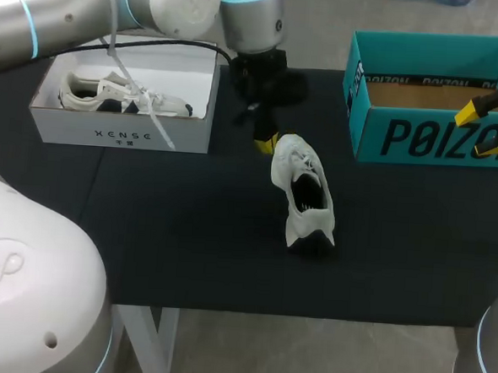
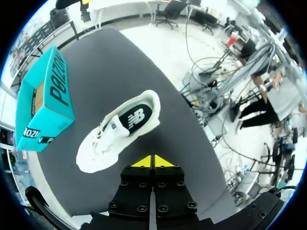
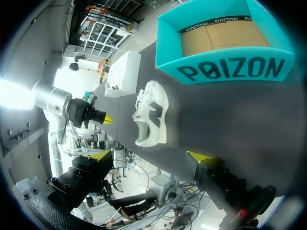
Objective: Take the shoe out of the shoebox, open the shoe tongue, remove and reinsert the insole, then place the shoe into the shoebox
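Two boxes sit on the black counter (image 1: pixel 187 233) right now, one in each far corner. The teal box (image 1: pixel 430 134) is in the far right corner, open on top, with a brown cardboard floor showing inside. The white box (image 1: pixel 122 111) is in the far left corner, also open, and a pale spare shoe (image 1: pixel 119 96) with dark patches lies in it, laces loose.

The shoe (image 1: pixel 302 190) I'm working with is out of the box. It sits on its sole around the middle of the counter, toe toward the far edge, heel toward the near edge. It's white, and you can look straight down the opening at the dark insole (image 2: pixel 135 117), which is in place inside.

Left jaws: pressed together, nothing in them. From the left wrist the two yellow fingertips (image 2: pixel 144 162) meet in a point. They hang just to the left of the shoe, close but not touching it. My left arm (image 1: pixel 91 8) comes in over the white box.

Right jaws: spread wide apart, nothing between them, with a yellow tip (image 3: pixel 101 155) out on each side. They hang at the right end of the teal box, well apart from the shoe. I can't tell whether they touch the box wall.
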`<move>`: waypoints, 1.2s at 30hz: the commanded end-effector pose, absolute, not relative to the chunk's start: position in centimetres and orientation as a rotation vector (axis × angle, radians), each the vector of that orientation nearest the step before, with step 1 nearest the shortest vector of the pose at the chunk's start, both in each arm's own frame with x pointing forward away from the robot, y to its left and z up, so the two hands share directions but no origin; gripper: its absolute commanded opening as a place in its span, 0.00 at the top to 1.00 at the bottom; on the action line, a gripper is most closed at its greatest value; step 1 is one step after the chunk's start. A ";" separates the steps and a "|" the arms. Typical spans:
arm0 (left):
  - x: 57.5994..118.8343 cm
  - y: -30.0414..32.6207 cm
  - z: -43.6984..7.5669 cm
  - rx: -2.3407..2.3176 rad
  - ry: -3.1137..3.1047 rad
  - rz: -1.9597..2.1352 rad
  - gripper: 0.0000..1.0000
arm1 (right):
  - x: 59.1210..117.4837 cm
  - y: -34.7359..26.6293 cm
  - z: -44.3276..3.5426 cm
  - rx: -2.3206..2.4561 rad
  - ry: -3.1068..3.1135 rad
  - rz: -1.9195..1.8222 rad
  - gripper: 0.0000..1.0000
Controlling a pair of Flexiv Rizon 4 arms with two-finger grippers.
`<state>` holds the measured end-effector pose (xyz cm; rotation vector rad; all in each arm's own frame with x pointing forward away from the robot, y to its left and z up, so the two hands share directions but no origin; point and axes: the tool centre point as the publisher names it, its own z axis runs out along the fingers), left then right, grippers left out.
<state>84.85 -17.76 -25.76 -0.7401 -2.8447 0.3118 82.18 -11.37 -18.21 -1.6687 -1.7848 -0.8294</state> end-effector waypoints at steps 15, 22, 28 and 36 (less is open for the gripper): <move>80.0 -20.4 -25.1 0.578 -3.000 0.428 1.00 | 82.2 -11.4 -18.2 -1.670 -1.786 -0.825 0.00; 77.9 -21.7 -27.7 0.706 -2.929 0.410 0.59 | 82.2 -11.4 -18.2 -1.670 -1.786 -0.825 0.00; 75.9 -23.0 -28.1 0.550 -2.959 0.415 0.04 | 82.2 -11.4 -18.2 -1.670 -1.786 -0.825 0.00; 74.5 -24.2 -27.2 0.217 -3.092 0.311 0.00 | 82.2 -11.4 -18.2 -1.670 -1.786 -0.825 0.00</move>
